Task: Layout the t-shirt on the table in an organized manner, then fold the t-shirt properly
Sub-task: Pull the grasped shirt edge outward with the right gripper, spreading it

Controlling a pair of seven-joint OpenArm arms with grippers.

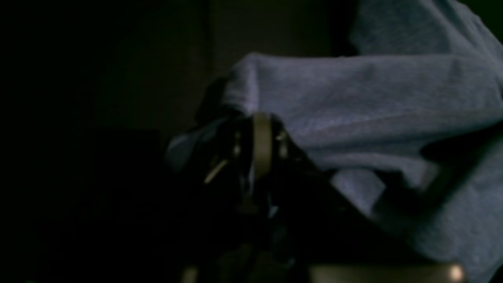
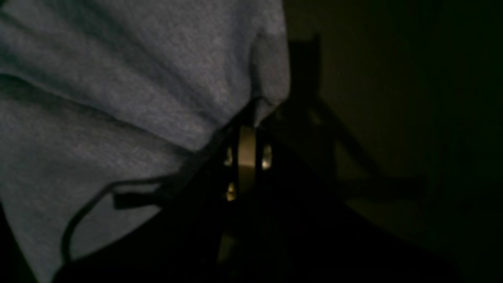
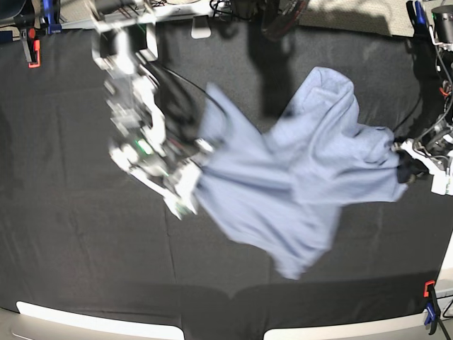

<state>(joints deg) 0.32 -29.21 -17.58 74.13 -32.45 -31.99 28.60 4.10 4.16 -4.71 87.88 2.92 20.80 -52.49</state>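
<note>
Blue-grey cotton: one t-shirt (image 3: 297, 184) stretched between two arms over the table (image 3: 71, 234). Right gripper (image 2: 257, 112) pinches its edge; left gripper (image 1: 235, 118) fingers' state unclear.

Looks like a robotics lab or test bench, not a home. Wide table (image 3: 78, 276) draped in matte black cloth, pinned at the edges by orange-black clamps (image 3: 429, 306). Tangle of cables (image 3: 233, 8) and pale equipment along the far edge. Two robot arms (image 3: 138, 113) reaching in from opposite sides over the cloth. Light-coloured bench edge showing at the near side, below the black covering.
</note>
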